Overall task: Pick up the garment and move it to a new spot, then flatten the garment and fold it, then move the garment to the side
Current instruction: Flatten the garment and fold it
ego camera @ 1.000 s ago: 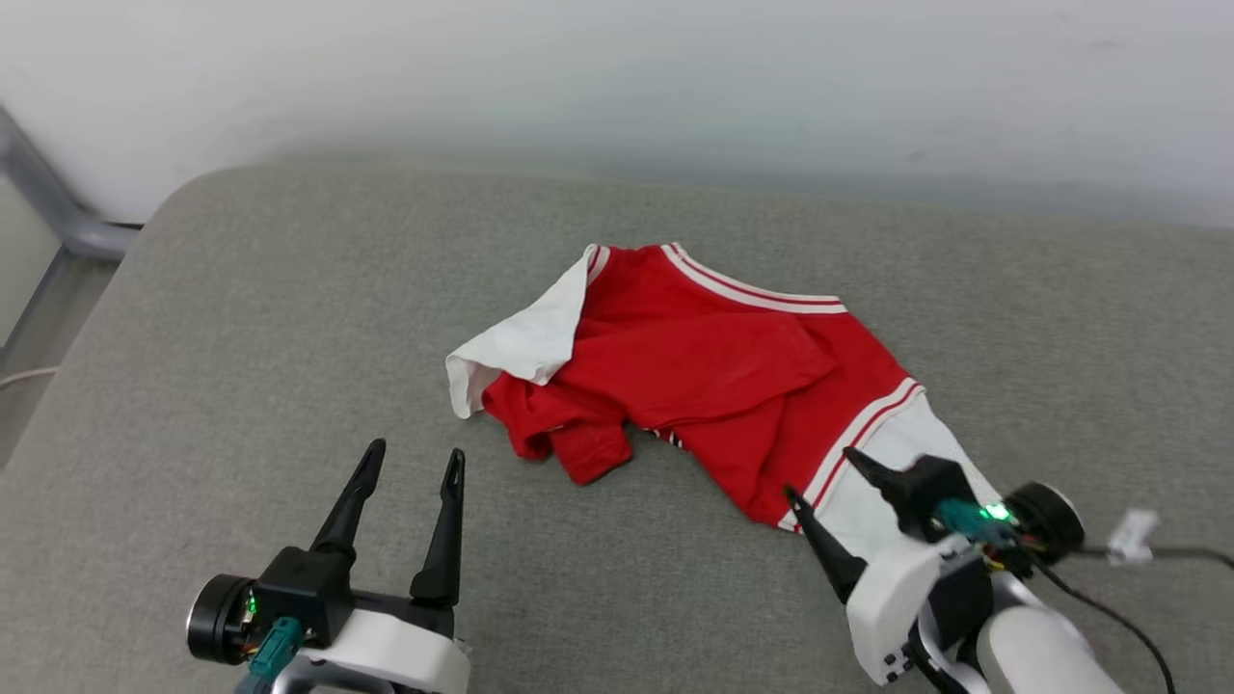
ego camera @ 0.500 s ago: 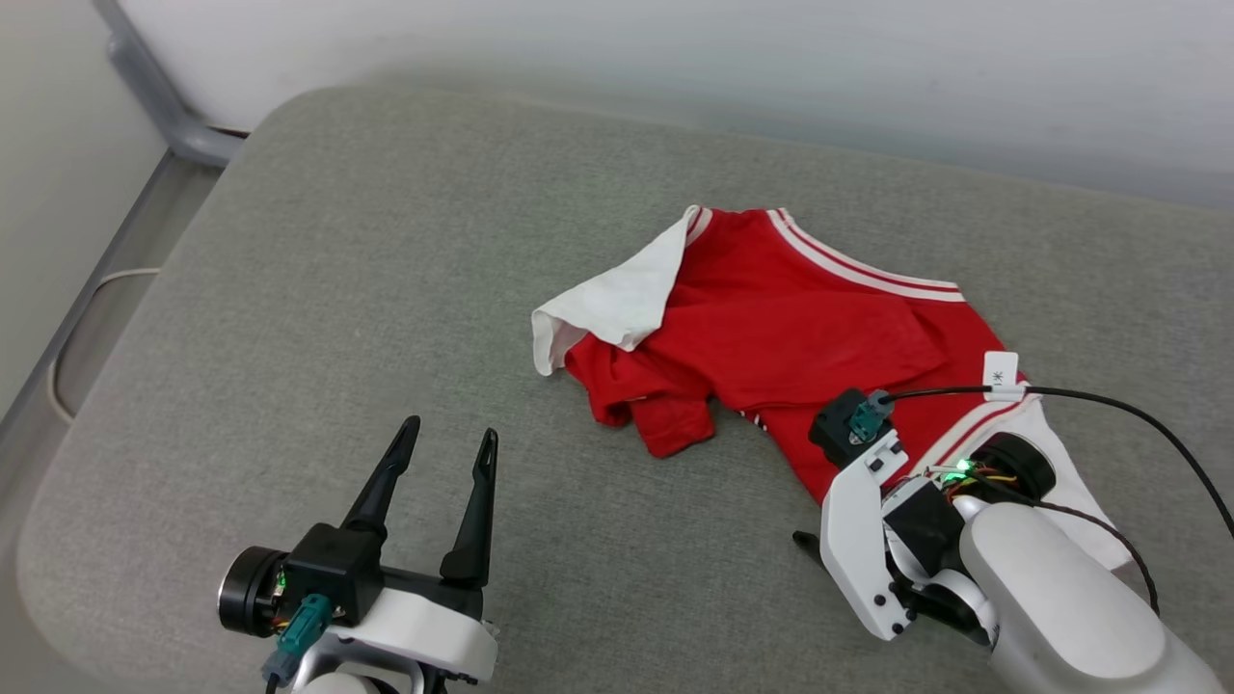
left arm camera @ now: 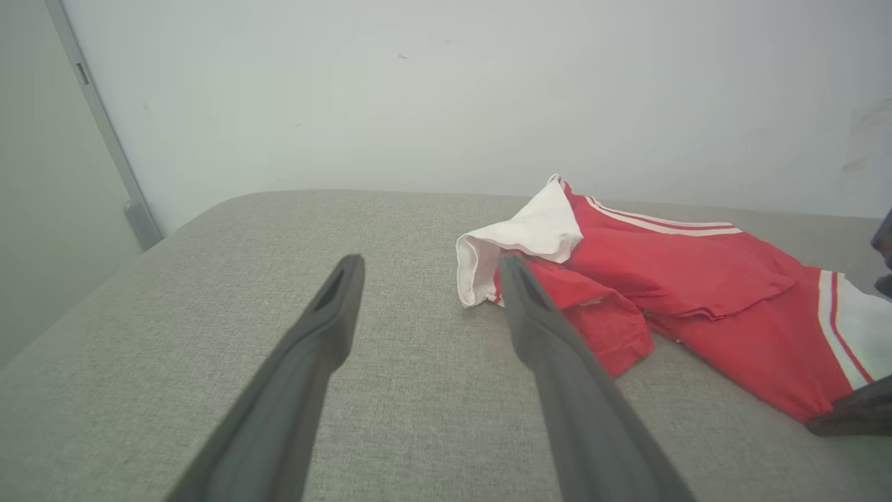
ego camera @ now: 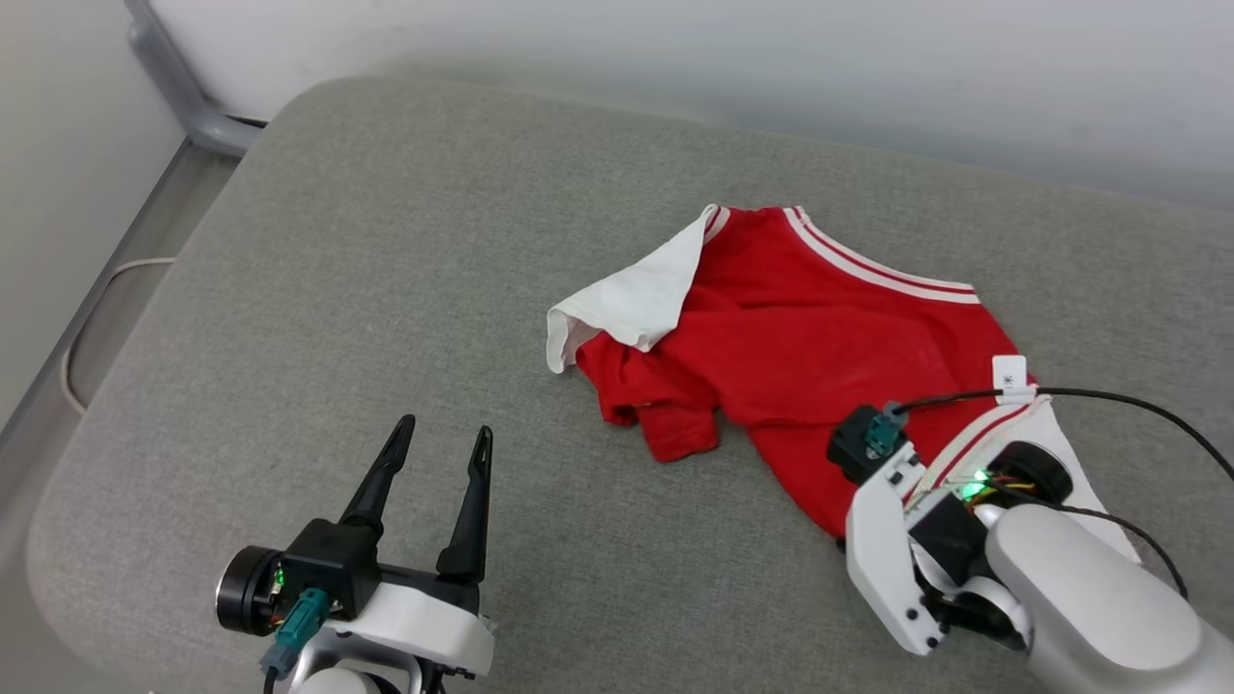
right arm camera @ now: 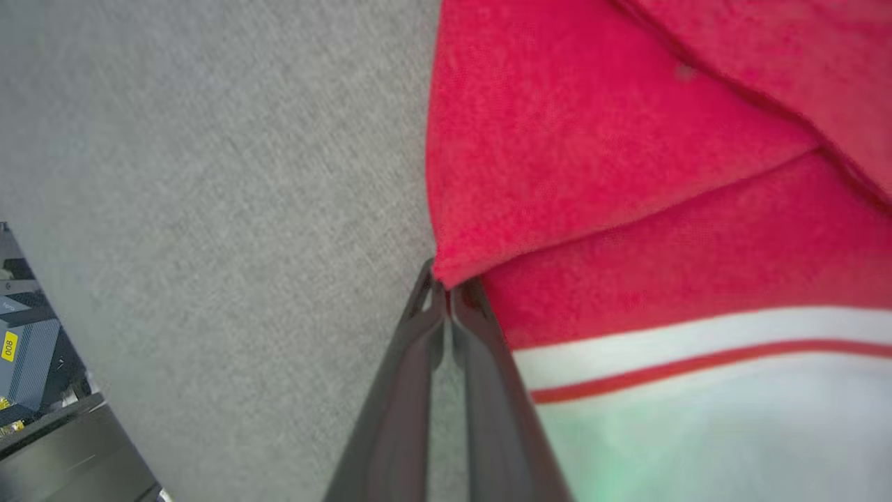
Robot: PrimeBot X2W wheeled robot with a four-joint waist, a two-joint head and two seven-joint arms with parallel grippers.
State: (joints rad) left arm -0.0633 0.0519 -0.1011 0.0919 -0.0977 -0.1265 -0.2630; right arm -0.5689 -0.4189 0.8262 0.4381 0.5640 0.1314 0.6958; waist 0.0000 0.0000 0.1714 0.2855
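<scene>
The garment (ego camera: 819, 337), a red jersey T-shirt with white sleeves, lies crumpled on the grey fabric cushion (ego camera: 386, 241), right of the middle in the head view and near the pale wall behind. One white sleeve (ego camera: 631, 299) is folded up at its left end, and a red-and-white striped band (ego camera: 877, 275) runs along its far edge. A bunched red flap hangs toward the robot. The second white sleeve, edged with red stripes, lies at the garment's near right end, partly covered by the right arm. The right gripper (right arm camera: 446, 289) points down at that end. Its two dark fingers are pressed together, with the tips pinching the edge of a red fold just beside the striped sleeve seam. A black cable with a white tag (ego camera: 1007, 371) loops from the right wrist across the cloth. The left gripper (ego camera: 443, 431) hovers over bare cushion well to the left of the garment, its fingers spread wide with nothing between them and pointing toward the wall. A grey metal tube (ego camera: 183, 106) rises beside the cushion's far left corner.
</scene>
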